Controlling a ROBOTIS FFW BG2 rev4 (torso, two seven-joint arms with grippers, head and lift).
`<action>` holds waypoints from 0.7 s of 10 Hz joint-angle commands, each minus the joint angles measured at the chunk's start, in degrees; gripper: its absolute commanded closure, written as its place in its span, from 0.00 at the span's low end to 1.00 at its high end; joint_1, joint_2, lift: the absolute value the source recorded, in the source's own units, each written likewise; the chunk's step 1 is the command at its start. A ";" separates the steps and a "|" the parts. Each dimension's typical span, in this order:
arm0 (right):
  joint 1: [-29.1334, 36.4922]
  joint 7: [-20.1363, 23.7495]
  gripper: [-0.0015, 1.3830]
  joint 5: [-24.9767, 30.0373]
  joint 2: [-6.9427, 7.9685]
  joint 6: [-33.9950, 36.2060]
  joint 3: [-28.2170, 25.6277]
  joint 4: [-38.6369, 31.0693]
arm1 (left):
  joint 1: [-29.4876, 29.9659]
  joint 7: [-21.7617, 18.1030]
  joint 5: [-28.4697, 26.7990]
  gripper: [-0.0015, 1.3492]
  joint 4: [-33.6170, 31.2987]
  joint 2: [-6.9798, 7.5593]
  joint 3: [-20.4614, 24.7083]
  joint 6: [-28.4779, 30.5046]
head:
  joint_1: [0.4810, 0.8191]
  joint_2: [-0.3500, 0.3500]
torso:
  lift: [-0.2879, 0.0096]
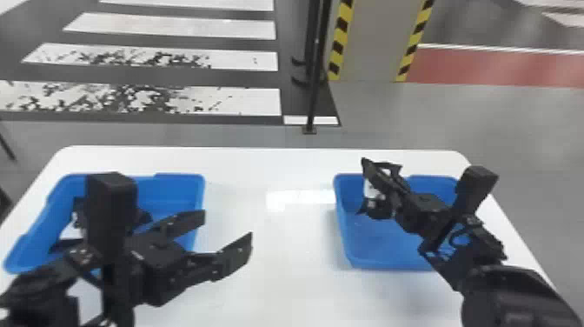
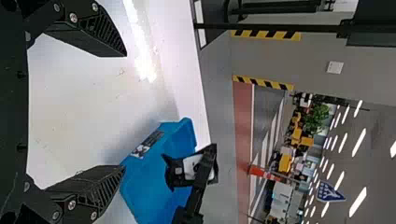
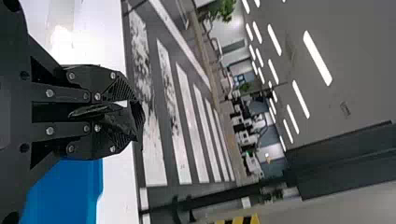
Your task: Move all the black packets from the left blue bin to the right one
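Where the black packet is: pinched in the right gripper, over the right blue bin in the head view. It has a white part.
Right gripper [image 1: 374,175]: squeezed around the black packet [image 1: 377,209]. The right wrist view shows shiny black stuff poking out between the fingers [image 3: 122,88].
Right blue bin [image 1: 382,256]: sitting on the right side of the desk, under the right gripper. A label [image 2: 147,143] is stuck on its outside wall.
Other packets [image 1: 70,232]: in the left blue bin, black and white, partly hidden behind the left arm. I can't tell how many there are.
Left blue bin [image 1: 180,189]: on the left side of the desk, well apart from the right one.
Left gripper [image 1: 228,225]: spread wide, with nothing between its jaws. Its tips are over the desk, near the right wall of the left blue bin.
Desk [image 1: 287,287]: white and shiny, with a bright patch of light between the bins.
Past the desk: a thin black pole [image 1: 315,87], a gray pillar [image 1: 378,39] with yellow and black stripes, and white stripes [image 1: 174,26] on the floor.
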 commanded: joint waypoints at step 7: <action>18.34 -6.24 0.16 15.45 5.78 -9.82 -11.23 -18.37 | 5.80 2.02 -2.60 0.13 -3.51 -3.82 15.68 -1.21 | 0.63 0.24 | 0.50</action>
